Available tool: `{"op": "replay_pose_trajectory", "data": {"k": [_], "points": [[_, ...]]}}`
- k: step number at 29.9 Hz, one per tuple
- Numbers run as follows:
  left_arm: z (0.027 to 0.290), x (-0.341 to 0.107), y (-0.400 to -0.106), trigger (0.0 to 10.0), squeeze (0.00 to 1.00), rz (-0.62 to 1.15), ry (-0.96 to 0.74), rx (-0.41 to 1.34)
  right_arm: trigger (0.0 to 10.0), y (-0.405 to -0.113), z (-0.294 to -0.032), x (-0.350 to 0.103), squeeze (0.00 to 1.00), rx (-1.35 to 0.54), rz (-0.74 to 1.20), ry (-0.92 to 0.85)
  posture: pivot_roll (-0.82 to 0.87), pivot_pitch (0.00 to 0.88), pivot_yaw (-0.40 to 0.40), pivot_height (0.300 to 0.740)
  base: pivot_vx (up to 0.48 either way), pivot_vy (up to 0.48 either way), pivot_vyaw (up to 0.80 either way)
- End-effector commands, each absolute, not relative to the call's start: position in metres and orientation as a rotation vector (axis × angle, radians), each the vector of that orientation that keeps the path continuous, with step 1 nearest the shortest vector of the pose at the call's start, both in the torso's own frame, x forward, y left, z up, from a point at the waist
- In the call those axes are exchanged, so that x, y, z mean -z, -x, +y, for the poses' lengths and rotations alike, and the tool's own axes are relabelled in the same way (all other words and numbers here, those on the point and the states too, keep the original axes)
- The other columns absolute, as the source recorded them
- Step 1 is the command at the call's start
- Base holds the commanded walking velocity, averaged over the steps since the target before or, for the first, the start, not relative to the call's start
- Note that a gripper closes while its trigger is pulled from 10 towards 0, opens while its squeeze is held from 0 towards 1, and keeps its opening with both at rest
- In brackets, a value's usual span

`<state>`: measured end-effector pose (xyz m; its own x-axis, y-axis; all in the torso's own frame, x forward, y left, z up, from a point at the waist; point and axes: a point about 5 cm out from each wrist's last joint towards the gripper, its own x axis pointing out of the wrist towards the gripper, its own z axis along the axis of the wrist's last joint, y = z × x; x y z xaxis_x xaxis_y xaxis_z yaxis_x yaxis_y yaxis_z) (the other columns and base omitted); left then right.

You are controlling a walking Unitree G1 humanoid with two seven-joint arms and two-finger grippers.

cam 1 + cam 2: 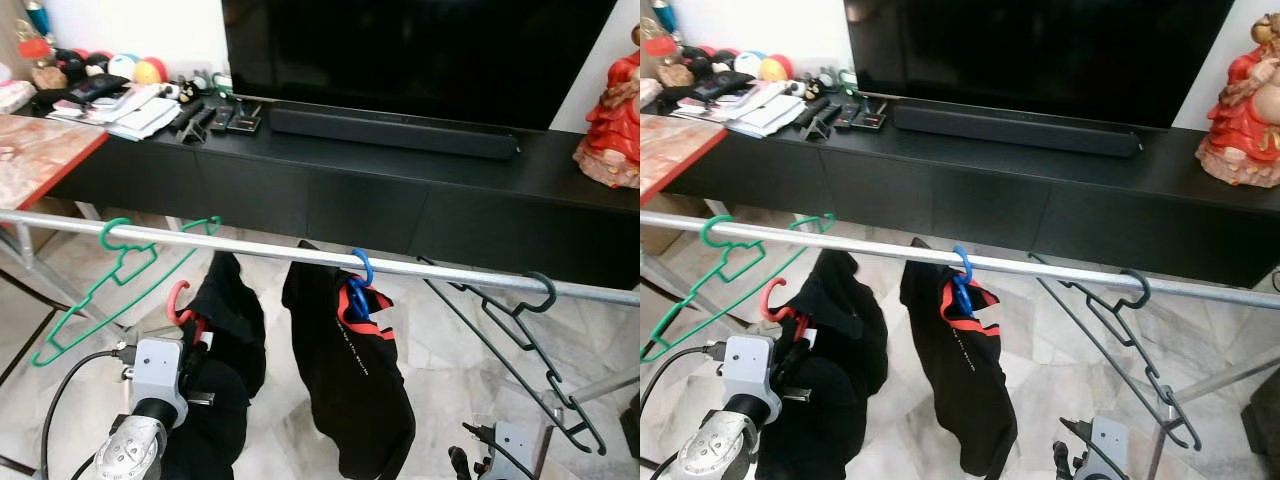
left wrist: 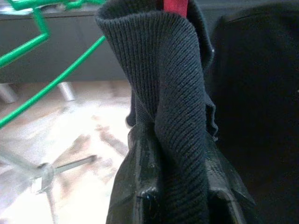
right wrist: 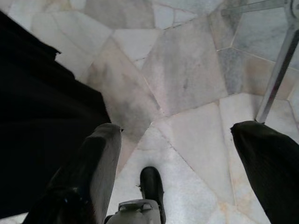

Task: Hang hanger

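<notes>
The left gripper (image 2: 173, 186) is clenched on the ribbed collar of a black garment (image 1: 225, 340) carried on a red hanger (image 1: 180, 300); that hanger's hook sits just below the rail (image 1: 300, 255), not on it. The right gripper (image 3: 182, 154) hangs low over the marble floor (image 3: 187, 70) with its fingers (image 3: 100, 158) spread and nothing between them.

Four hangers in all: the red one in the grip, and three hooked on the rail — a bare green hanger (image 1: 110, 275) to the left, a blue hanger (image 1: 360, 285) in the middle carrying a second black garment with red trim (image 1: 350, 380), and a bare dark hanger (image 1: 520, 340) to the right. Two garments, then. The one in the grip hides most of the red hanger, and both garments run off the lower edge of the head views.

Behind the rail stands a long black cabinet (image 1: 350, 190) bearing a TV (image 1: 420, 50), a soundbar (image 1: 390, 130), remotes and papers at the left end, and a red figurine (image 1: 615, 115), partly cut off.
</notes>
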<state>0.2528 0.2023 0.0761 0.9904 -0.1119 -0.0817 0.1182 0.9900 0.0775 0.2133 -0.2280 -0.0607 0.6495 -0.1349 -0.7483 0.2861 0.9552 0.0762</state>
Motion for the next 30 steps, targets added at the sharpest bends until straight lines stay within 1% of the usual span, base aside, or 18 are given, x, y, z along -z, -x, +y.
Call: {"op": "replay_pose_trajectory", "data": {"k": [1,7,11,17,23,26,30], "points": [[0.196,-0.091,-0.259,10.0,0.0,0.009,-0.109,0.192,10.0,-0.207,-0.23,0.064,0.0,0.25,0.847,-0.197,0.05,0.138,-0.032,0.74,0.0,0.0,0.0],[0.194,-0.094,-0.271,10.0,0.0,0.027,-0.187,0.304,10.0,-0.207,-0.229,0.064,0.0,0.247,0.847,-0.194,0.04,0.124,-0.023,0.74,0.0,0.0,0.0],[0.195,-0.099,-0.279,10.0,0.0,0.015,-0.194,0.318,10.0,-0.207,-0.229,0.064,0.0,0.237,0.851,-0.181,0.04,0.123,-0.022,0.74,0.0,0.0,0.0],[0.185,-0.107,-0.297,10.0,0.0,-0.003,-0.189,0.373,10.0,-0.208,-0.229,0.064,0.0,0.227,0.854,-0.166,0.03,0.114,-0.022,0.74,0.0,0.0,0.0],[0.181,-0.111,-0.307,10.0,0.0,-0.007,-0.154,0.366,10.0,-0.209,-0.228,0.063,0.0,0.226,0.848,-0.166,0.02,0.126,-0.023,0.74,0.0,0.0,0.0],[0.183,-0.108,-0.313,10.0,0.0,0.036,-0.191,0.337,10.0,-0.209,-0.228,0.063,0.0,0.225,0.85,-0.162,0.02,0.138,-0.021,0.74,0.0,0.0,0.0],[0.184,-0.112,-0.318,10.0,0.0,0.025,-0.145,0.309,10.0,-0.209,-0.228,0.063,0.0,0.224,0.85,-0.161,0.02,0.145,-0.02,0.74,0.0,0.0,0.0]]}}
